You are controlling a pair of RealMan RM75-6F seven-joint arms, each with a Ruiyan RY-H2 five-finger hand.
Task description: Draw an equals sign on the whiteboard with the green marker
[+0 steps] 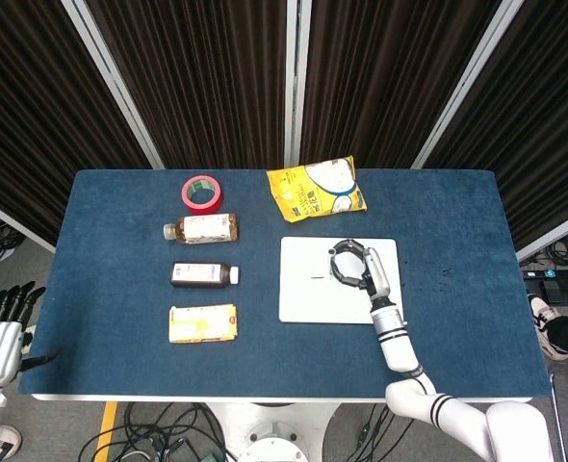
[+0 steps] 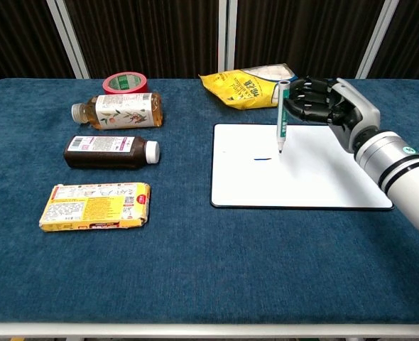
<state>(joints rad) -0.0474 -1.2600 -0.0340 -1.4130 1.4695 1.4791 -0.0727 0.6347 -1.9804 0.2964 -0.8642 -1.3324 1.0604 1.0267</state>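
Observation:
The whiteboard (image 1: 313, 298) (image 2: 302, 185) lies flat right of the table's middle. One short dark stroke (image 2: 263, 159) (image 1: 315, 278) marks its left half. My right hand (image 1: 360, 269) (image 2: 322, 104) holds the green marker (image 2: 282, 117) upright, tip down, over the board just right of the stroke. In the chest view the tip hangs a little above the surface. My left hand (image 1: 3, 323) hangs open off the table's left edge, seen only in the head view.
Left of the board lie a tea bottle (image 2: 117, 111), a dark brown bottle (image 2: 110, 152) and a yellow box (image 2: 96, 206). Behind them are a red tape roll (image 2: 125, 83) and, near the board's far edge, a yellow snack bag (image 2: 248, 84).

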